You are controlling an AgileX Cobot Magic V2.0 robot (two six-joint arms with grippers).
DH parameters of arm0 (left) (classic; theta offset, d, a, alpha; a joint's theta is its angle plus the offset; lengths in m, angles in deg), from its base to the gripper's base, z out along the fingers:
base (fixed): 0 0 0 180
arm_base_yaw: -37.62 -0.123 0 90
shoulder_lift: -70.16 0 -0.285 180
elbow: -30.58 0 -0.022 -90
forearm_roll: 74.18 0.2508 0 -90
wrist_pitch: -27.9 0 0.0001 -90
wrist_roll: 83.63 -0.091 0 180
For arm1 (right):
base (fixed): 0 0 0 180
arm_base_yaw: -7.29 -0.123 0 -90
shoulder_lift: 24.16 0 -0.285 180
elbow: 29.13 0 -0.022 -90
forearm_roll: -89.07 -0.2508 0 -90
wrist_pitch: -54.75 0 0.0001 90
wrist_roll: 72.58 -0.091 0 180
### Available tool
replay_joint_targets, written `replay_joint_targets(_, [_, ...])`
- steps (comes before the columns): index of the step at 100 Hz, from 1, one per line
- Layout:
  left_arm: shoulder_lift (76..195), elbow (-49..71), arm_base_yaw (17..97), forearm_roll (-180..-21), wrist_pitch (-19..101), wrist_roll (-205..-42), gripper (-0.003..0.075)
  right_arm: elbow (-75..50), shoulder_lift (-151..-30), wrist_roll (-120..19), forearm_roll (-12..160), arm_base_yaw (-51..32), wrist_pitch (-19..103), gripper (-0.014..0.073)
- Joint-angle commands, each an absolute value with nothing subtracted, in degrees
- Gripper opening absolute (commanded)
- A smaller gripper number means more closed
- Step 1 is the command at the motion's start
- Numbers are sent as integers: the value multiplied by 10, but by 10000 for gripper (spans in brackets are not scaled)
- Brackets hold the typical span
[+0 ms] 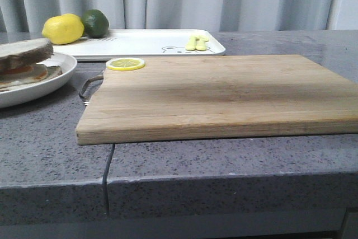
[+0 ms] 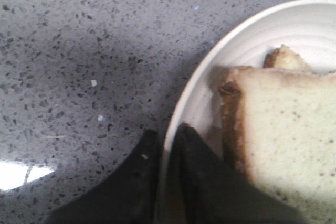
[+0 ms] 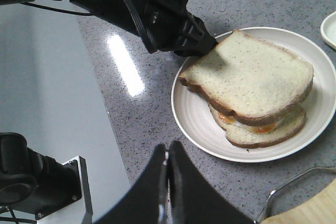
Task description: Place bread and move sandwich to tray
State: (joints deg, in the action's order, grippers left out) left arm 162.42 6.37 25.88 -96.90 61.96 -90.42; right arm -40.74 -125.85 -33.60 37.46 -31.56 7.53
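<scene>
Round white plate (image 3: pixel 195 119) on the grey speckled table (image 1: pixel 184 158), at the robot's left. It holds the sandwich (image 3: pixel 252 95): a top slice of bread (image 3: pixel 249 77) with a brown crust, resting tilted over a lower slice, with white and orange egg showing between them at the edge. In the front view the same plate (image 1: pixel 53 79) and sandwich (image 1: pixel 25 60) sit at the left border.

Left gripper (image 3: pixel 202 43) reaches to the plate's rim, its tip touching or just beside a corner of the top slice; in the left wrist view its dark fingers (image 2: pixel 197 174) lie close together, one over the plate's rim beside the crust. They are closing on the rim.

Right gripper (image 3: pixel 168 182) hangs over bare table near the plate, fingers together, holding nothing.

Wooden cutting board (image 1: pixel 224 96) lies mid-table with a lemon slice (image 1: pixel 125 64) on its far left corner. Behind it the white tray (image 1: pixel 140 43) carries a lemon (image 1: pixel 62 28), an avocado (image 1: pixel 95 22) and a small yellow object (image 1: pixel 196 42) beside a bear drawing.
</scene>
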Motion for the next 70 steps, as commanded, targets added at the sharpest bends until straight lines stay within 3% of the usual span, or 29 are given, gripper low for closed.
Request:
replay_joint_targets(1, [1614, 75, 259, -963, 621, -907, -20, -425, -1229, -328, 355, -315, 92, -68])
replay_joint_targets(27, [1613, 96, 259, -1030, 652, -907, -20, -425, -1229, -328, 355, -315, 93, -68])
replay_joint_targets(70, [1614, 239, 270, -1182, 653, -940, -20, -425, -1176, -328, 416, -315, 106, -68])
